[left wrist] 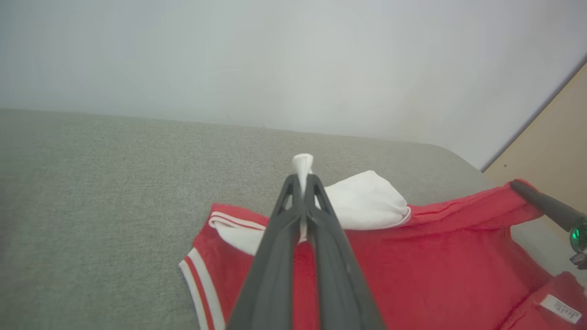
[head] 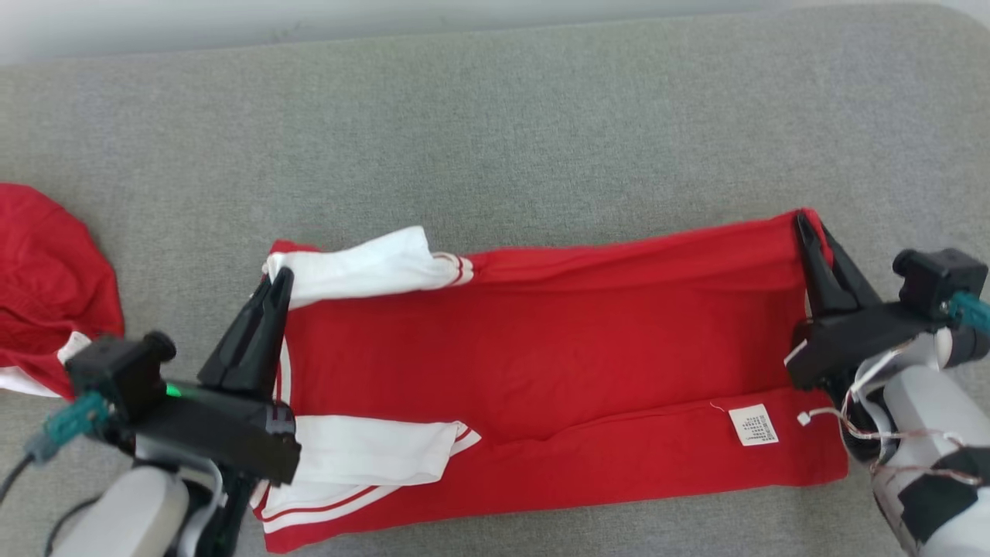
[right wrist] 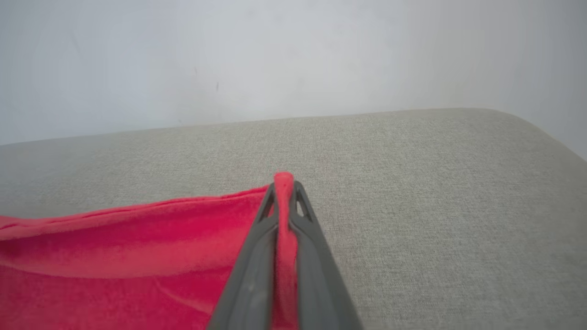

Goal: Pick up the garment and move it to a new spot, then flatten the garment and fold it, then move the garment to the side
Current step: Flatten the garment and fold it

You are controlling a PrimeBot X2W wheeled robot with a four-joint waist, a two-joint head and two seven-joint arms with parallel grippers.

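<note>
So this looks like the fold step. The garment (head: 541, 363), a red tee with white sleeves, lies stretched lengthways across the middle of the grey cushion (head: 495, 116). It sits closer to the near edge than the far one, with the sleeve end toward the left edge and the hem toward the right edge.

Both claws are clenched on cloth. The left gripper (head: 280, 280) has a bit of white fabric sticking out past its tips at the far-left corner of the shirt, right by the far white sleeve (head: 363, 267). Could be sleeve or shoulder seam, I honestly can't tell from the wrist view. The right gripper (head: 804, 220) is pinching the red hem at the far-right corner, with a red nub poking out between its fingers.

The near long side already seems turned over. There's a strip along it with the care label (head: 752, 425) showing and the near sleeve (head: 371, 452) lying on top.

My read is that the far long edge is about to be brought over toward the near edge of the cushion. That calls for both arms to lift together and keep the edge taut between them. They'd have to travel at the same pace, or the middle sags and the far sleeve flops out.

There's also a second red garment (head: 46, 271) bunched at the left edge, well apart from this one.
</note>
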